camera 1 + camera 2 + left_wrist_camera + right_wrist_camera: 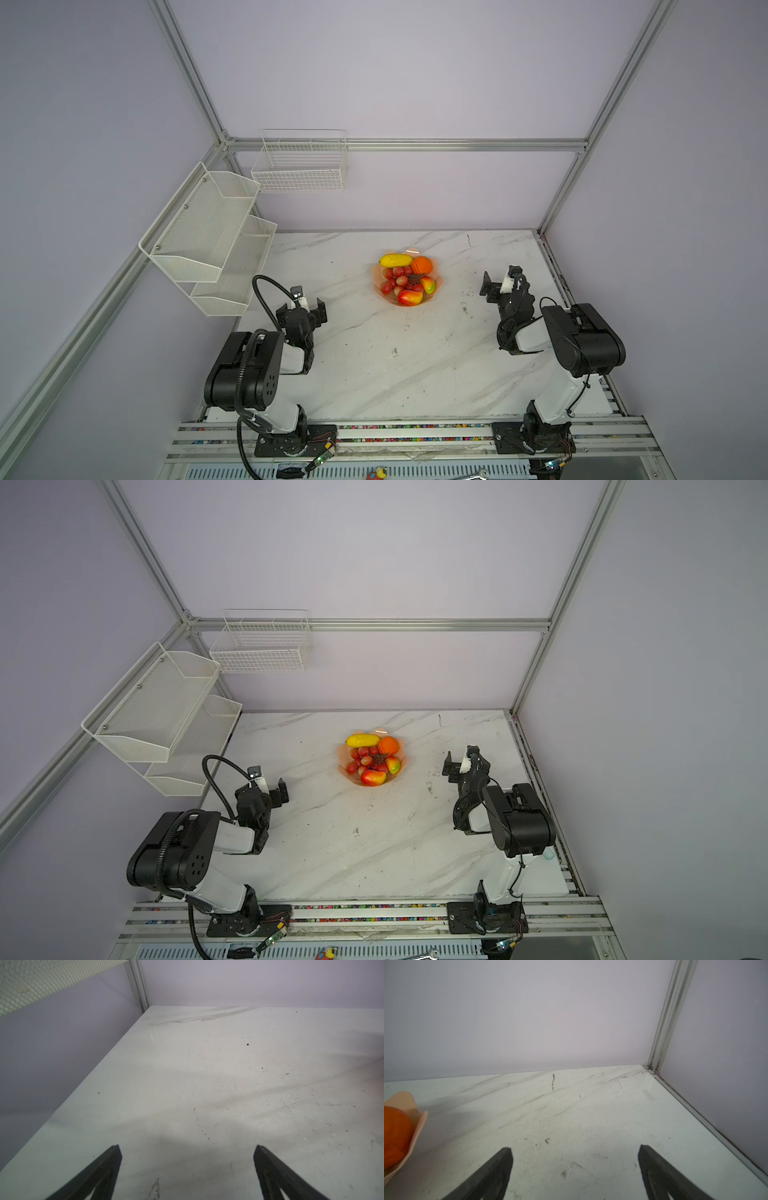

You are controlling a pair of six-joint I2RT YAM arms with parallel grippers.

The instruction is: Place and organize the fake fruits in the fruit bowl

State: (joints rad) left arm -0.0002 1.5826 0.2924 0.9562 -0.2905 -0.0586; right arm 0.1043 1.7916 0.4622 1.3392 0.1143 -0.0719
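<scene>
1. A translucent peach-pink bowl with a scalloped petal rim (376, 286) (340, 766) stands on the white marble-patterned tabletop (374, 365), towards the far side and between the two arms.
2. The glossy plastic fruits lie inside it. A bumpy yellow oblong fruit (395, 260) sits at the far left, with a round orange (422, 265) just to its right.
3. A bunch of red grapes (398, 279) fills the middle. One red-yellow mango (410, 297) lies at the near edge and a second mango (428, 285) at the right.
4. The left gripper (308, 300) (188, 1147) sits over the left of the table, well apart from the bowl, jaws spread wide with nothing between them.
5. The right gripper (500, 277) (575, 1148) sits right of the bowl, equally wide and empty. Its wrist view catches the bowl's rim (419, 1124) and the orange (396, 1126).
6. Neither gripper touches the tabletop.
7. A white mesh shelf unit (199, 232) hangs on the left wall and a white wire basket (299, 166) on the far wall.
</scene>
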